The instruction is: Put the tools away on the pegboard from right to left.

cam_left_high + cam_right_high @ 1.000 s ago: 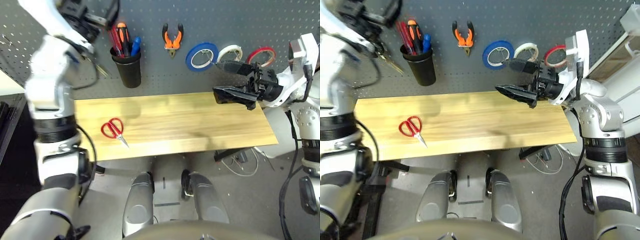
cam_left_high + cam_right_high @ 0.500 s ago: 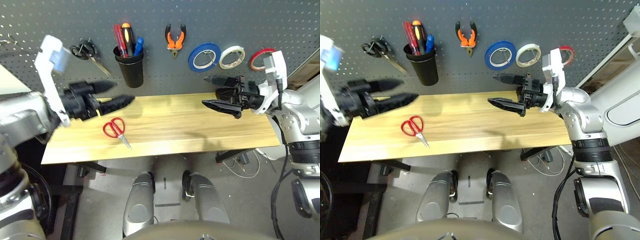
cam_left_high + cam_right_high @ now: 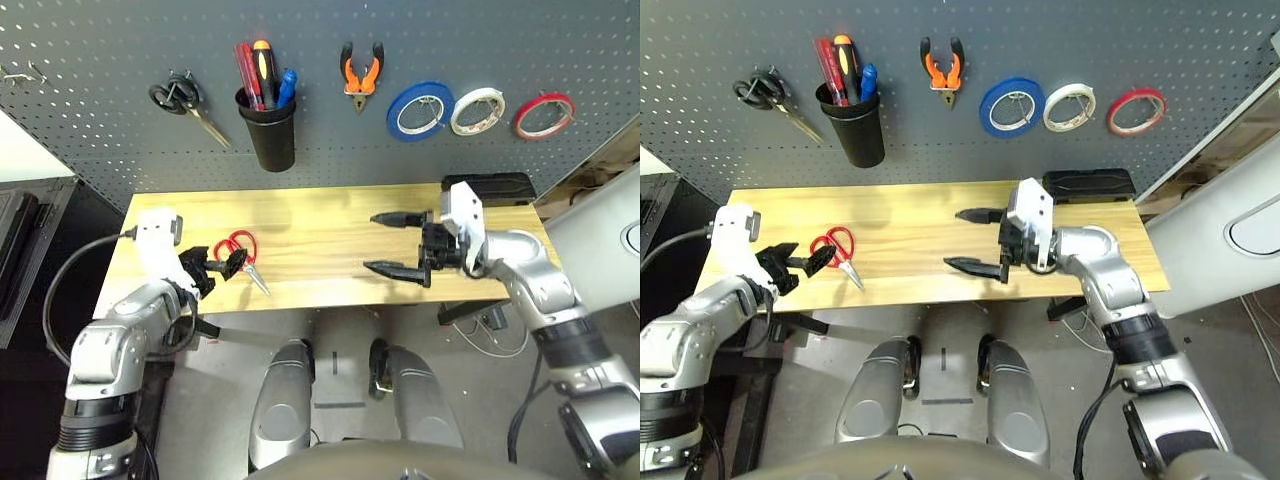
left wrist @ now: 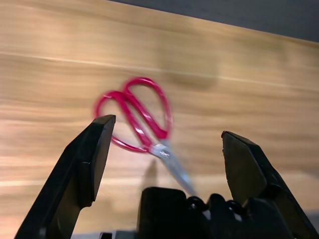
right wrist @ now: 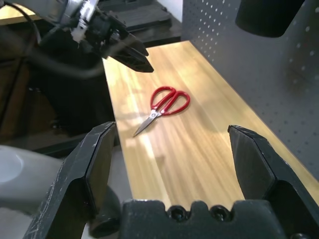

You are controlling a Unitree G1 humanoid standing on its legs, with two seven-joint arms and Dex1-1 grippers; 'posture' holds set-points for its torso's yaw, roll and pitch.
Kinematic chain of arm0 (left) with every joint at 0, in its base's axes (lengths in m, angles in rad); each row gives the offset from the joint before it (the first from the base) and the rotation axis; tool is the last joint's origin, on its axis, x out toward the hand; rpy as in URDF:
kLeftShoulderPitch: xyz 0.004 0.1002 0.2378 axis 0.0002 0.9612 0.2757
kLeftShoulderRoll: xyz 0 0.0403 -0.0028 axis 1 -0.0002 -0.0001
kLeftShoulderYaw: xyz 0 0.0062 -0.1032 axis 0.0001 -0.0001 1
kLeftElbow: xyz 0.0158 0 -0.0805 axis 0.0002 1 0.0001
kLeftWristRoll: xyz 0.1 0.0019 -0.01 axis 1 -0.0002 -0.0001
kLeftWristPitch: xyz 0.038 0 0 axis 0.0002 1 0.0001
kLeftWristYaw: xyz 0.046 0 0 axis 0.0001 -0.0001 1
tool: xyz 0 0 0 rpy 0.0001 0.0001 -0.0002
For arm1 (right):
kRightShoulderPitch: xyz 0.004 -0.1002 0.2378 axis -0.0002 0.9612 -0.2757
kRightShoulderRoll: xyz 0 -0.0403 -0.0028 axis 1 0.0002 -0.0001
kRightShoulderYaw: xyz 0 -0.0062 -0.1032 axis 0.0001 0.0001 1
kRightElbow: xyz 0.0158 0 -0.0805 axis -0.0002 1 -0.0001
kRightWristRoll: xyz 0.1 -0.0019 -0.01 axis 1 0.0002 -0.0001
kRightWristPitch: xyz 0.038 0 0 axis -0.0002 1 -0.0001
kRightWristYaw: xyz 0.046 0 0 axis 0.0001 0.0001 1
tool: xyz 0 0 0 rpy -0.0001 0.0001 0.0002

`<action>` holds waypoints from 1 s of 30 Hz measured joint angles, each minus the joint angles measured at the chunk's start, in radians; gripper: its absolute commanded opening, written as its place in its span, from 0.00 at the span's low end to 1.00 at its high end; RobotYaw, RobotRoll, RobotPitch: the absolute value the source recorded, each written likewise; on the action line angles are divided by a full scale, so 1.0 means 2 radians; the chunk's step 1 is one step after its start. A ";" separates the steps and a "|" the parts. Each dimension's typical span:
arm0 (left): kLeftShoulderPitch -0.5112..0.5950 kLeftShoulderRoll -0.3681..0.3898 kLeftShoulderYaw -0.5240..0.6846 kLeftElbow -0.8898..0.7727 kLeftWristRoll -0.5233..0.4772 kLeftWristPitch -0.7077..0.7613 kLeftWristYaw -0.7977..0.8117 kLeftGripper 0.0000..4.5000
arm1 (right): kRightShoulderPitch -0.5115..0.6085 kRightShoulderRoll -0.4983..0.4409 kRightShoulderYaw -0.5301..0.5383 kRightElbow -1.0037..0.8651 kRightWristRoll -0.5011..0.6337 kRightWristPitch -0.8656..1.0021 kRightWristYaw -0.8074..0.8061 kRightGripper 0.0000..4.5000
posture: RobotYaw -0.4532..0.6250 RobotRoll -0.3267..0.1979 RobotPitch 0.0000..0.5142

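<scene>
The red-handled scissors (image 3: 238, 255) lie flat on the left part of the wooden table (image 3: 320, 225), blades toward the front edge. My left gripper (image 3: 215, 268) is open just to their left, well above the wood; in the left wrist view the scissors (image 4: 137, 119) lie just beyond its spread fingers. My right gripper (image 3: 400, 243) hangs open over the table's right half with nothing in it. On the pegboard (image 3: 100, 150) hang the red tape ring (image 3: 543, 115) and the orange-handled pliers (image 3: 360, 72). The red-handled screwdriver (image 3: 246, 75) stands in the black cup (image 3: 272, 140).
Black-handled scissors (image 3: 185, 100) hang at the pegboard's left. Blue tape (image 3: 418, 110) and white tape (image 3: 477, 110) hang between the pliers and the red ring. A flat black case (image 3: 487, 188) lies at the table's back right. In the right wrist view the left gripper (image 5: 127, 50) shows beyond the scissors (image 5: 167, 102).
The left arm has come down from the pegboard to above the table beside the red scissors. The right arm has dropped from the tape rings to over the table. The camera has also shifted.
</scene>
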 measured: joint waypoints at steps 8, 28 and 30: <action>-0.032 -0.023 0.011 0.086 0.037 -0.034 0.025 1.00 | 0.013 0.020 0.028 -0.036 -0.012 -0.007 -0.024 1.00 | 0.40 0.62 0.62; -0.093 -0.058 0.042 0.275 0.094 -0.156 0.086 1.00 | 0.050 0.012 0.029 -0.109 0.012 0.036 -0.050 1.00 | 0.37 0.62 0.67; -0.093 -0.062 0.044 0.286 0.096 -0.162 0.093 1.00 | 0.050 0.012 0.028 -0.118 0.017 0.044 -0.057 1.00 | 0.36 0.62 0.67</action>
